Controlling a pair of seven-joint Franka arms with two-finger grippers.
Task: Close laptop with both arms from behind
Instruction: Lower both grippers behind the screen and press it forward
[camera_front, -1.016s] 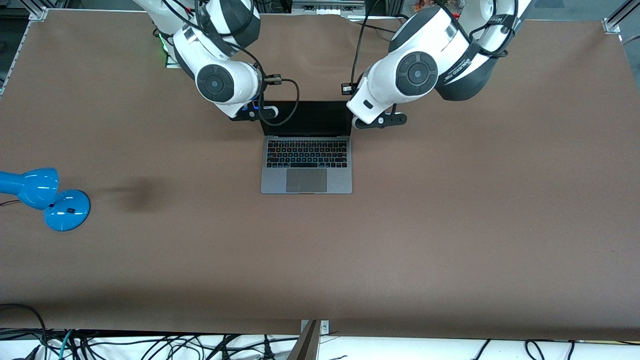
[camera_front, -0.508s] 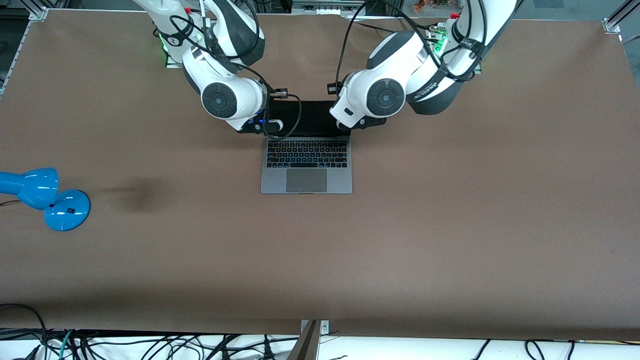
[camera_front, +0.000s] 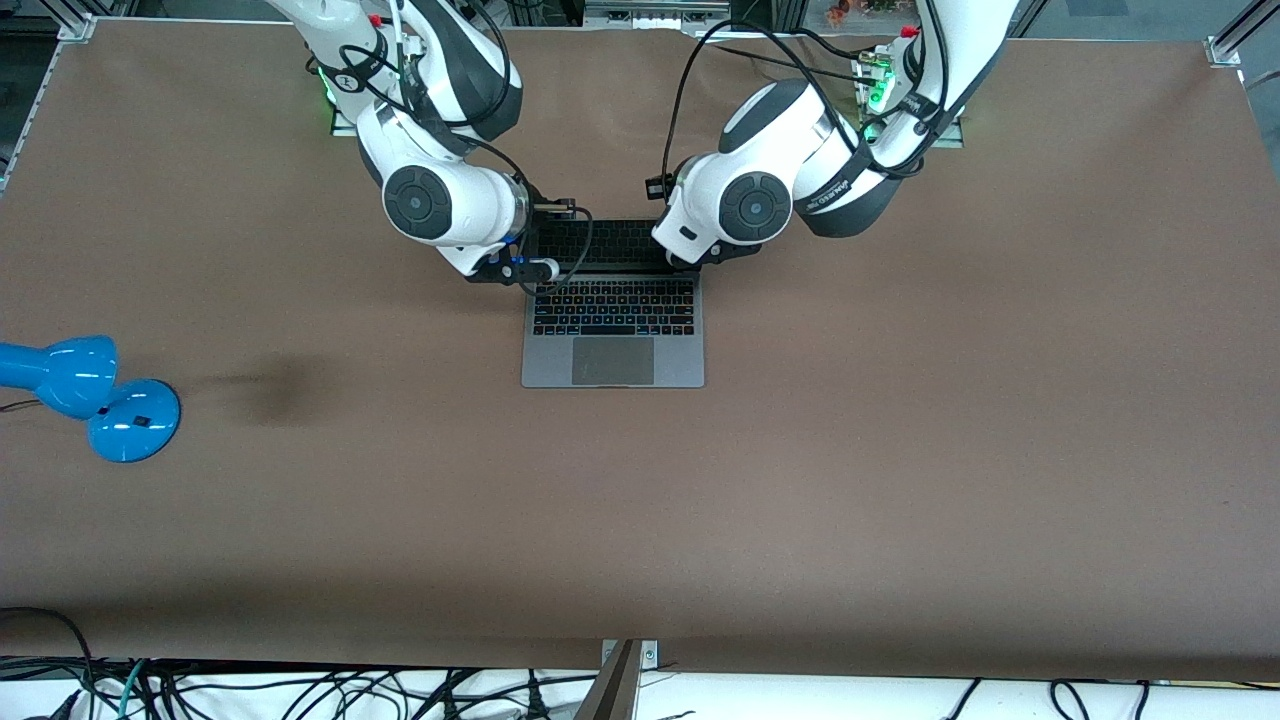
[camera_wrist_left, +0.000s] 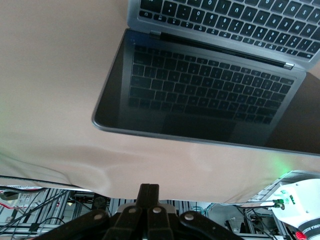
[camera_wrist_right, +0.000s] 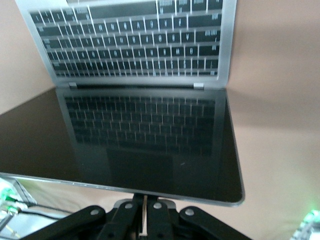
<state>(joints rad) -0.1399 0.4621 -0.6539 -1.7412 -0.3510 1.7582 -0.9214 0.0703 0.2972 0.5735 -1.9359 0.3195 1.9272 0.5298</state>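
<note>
The left gripper's fingers (camera_wrist_left: 148, 192) are seen pressed tight together, with nothing between them. They are held at the top edge of the laptop's screen, at the corner toward the left arm's end of the table. The right gripper's fingers (camera_wrist_right: 145, 210) are closed too and empty, at the screen's top edge near its other corner. Touch cannot be told in either wrist view.

In the front view both grippers are hidden under the white wrists; the left gripper (camera_front: 690, 262) and right gripper (camera_front: 520, 270) can hardly be made out.

The laptop (camera_front: 612, 345) is found in the middle of the table (camera_front: 900, 450), half shut, its keys mirrored in the dark screen. The screen's corners are covered by the arms.

A blue lamp (camera_front: 90, 395) is at nine o'clock from the laptop, cut off by the picture's edge.
</note>
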